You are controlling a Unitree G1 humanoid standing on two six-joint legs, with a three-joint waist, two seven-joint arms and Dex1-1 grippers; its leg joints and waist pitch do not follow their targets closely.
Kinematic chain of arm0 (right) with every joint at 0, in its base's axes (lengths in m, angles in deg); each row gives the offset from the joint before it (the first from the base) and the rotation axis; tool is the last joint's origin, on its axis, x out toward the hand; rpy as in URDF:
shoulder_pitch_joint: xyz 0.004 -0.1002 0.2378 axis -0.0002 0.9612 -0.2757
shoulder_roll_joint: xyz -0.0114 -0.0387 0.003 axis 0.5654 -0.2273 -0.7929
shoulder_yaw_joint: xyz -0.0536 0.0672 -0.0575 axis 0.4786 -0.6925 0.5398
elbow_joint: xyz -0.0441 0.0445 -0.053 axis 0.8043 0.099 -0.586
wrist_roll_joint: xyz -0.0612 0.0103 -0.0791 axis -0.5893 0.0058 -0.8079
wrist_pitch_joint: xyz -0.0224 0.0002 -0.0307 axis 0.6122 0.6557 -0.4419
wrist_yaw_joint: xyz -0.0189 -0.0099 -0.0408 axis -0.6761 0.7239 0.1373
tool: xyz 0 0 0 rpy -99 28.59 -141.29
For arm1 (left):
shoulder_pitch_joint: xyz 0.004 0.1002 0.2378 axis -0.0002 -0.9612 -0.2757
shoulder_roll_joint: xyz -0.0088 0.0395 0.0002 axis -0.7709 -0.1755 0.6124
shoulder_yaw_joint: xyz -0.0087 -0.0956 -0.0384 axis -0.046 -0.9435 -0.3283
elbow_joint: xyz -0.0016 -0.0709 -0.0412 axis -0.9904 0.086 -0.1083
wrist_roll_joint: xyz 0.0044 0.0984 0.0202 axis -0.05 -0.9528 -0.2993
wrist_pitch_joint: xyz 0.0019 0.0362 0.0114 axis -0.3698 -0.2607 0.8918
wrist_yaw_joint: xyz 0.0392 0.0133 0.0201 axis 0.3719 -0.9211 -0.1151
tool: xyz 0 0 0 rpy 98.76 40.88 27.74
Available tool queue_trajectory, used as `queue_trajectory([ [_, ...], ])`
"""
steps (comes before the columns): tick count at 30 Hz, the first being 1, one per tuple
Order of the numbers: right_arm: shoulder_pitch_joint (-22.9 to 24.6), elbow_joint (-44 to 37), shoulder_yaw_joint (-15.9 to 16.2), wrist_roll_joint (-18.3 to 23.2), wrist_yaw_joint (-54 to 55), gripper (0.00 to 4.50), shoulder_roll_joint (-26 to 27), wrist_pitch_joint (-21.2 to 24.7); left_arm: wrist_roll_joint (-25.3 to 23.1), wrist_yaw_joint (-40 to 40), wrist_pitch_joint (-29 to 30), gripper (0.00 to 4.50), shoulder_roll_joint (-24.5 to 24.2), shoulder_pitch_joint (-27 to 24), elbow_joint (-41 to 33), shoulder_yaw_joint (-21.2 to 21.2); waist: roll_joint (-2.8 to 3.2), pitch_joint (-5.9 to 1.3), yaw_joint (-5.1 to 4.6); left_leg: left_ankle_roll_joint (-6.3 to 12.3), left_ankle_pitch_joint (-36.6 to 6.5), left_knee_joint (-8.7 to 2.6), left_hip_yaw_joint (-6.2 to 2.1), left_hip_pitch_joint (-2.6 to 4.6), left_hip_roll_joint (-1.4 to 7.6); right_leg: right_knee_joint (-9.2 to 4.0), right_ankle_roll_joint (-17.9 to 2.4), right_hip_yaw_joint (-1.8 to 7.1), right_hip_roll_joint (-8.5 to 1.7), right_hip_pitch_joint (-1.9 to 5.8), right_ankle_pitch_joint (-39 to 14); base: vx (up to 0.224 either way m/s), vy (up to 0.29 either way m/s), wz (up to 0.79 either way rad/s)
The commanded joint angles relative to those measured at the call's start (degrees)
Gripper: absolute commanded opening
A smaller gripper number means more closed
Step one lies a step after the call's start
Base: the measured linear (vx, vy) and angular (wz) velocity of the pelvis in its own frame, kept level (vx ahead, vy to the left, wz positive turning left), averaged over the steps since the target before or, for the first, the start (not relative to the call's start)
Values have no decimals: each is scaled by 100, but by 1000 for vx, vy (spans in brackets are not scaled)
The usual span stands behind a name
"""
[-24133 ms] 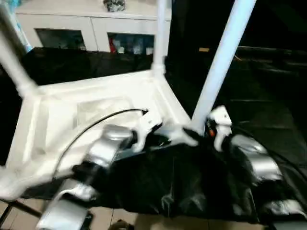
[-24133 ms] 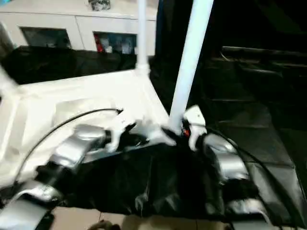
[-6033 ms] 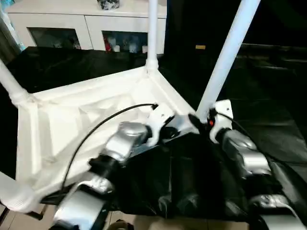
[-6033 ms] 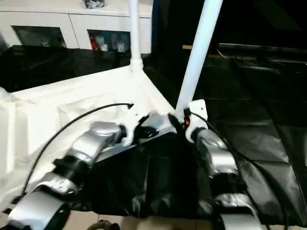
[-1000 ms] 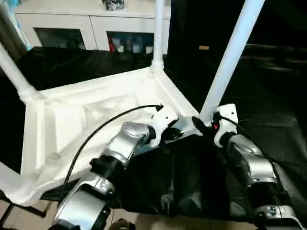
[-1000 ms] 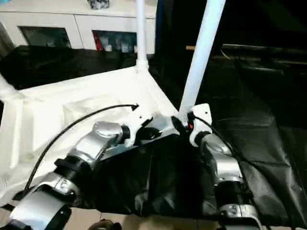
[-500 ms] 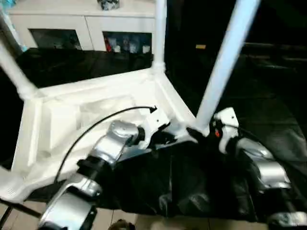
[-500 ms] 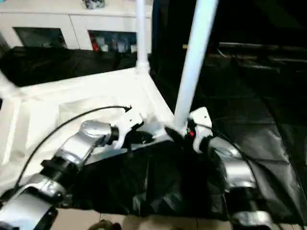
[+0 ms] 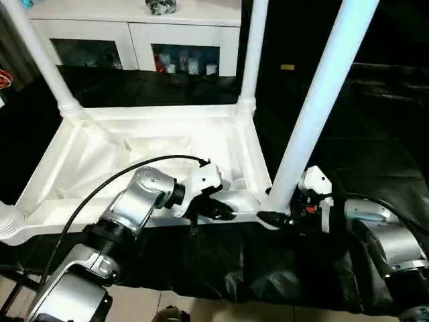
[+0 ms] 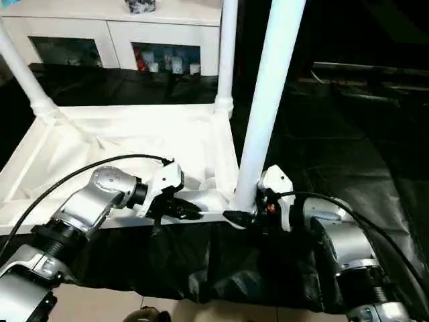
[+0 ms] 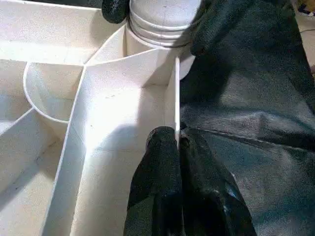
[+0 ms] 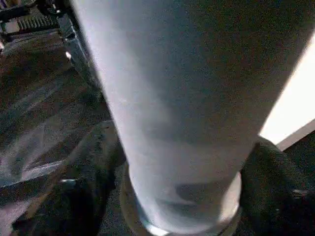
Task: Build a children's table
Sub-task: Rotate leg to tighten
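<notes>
**Robot holds the upside-down white table**

No words or labels can be read on anything here.

The children's table (image 9: 154, 144) lies upside down on a black sheet (image 9: 268, 268), with its legs pointing up. Its underside looks like a shallow tray with little walls inside, and nothing lies in it.

Behind it stands a white cabinet (image 9: 134, 33) with glass doors. Small things sit inside it, too small to name.

The left gripper (image 11: 177, 140) is at the near rim of the table. Its two black fingers are pinched tight on the thin rim wall.

The right gripper (image 12: 187, 196) is at the near right corner. Its black fingers (image 12: 88, 167) stand one on each side of the near leg (image 9: 315, 114), right at the bottom, wrapped around it.
</notes>
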Motion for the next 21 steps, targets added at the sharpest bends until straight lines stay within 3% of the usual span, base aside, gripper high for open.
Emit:
queue_trajectory([
  [1, 34, -240, 362, 114, -343, 313, 83, 35, 165, -83, -73, 0, 131, 24, -251, 140, -46, -398, 0, 182, -1421, -436, -195, 158, 364, -423, -1419, 210, -377, 223, -1148, 0, 0, 0],
  [8, 73, -275, 387, 116, -361, 272, 128, 39, 116, -30, -65, 0, 198, 6, -231, 127, -28, -402, 17, 205, -1387, -428, -191, 162, 361, -413, -1464, 206, -370, 219, -1052, 0, 0, 0],
  [12, 128, -231, 329, 63, -107, 268, 271, -48, 8, 450, -74, 0, 410, 64, -51, 21, -34, -397, 35, 187, -1446, -425, -187, 179, 361, -435, -1446, 210, -374, 207, -1148, 0, 0, 0],
  [16, -31, 205, 105, -217, 839, 267, 654, -271, -116, 1184, 11, 0, 746, 197, 215, -145, -48, -360, 19, 2, -1805, -454, -210, 206, 341, -521, -1278, 207, -404, 184, -1879, 0, 0, 0],
  [17, -140, 431, -24, -313, 1318, 267, 833, -337, -157, 1480, 45, 0, 880, 258, 330, -208, -50, -353, -16, -67, -1892, -471, -226, 197, 340, -547, -1147, 207, -406, 178, -2146, 0, 0, 0],
  [19, -184, 514, -87, -331, 1521, 266, 913, -337, -174, 1611, 54, 0, 943, 286, 378, -231, -50, -347, -46, -104, -2013, -481, -241, 218, 333, -573, -1085, 198, -401, 168, -2322, 0, 0, 0],
  [21, -462, 1017, -488, -459, 2934, 266, 1459, -331, -263, 2471, 173, 0, 1387, 483, 677, -383, -20, -348, -99, -187, -2090, -489, -252, 212, 321, -570, -1047, 194, -395, 154, -2396, 0, 0, 0],
])
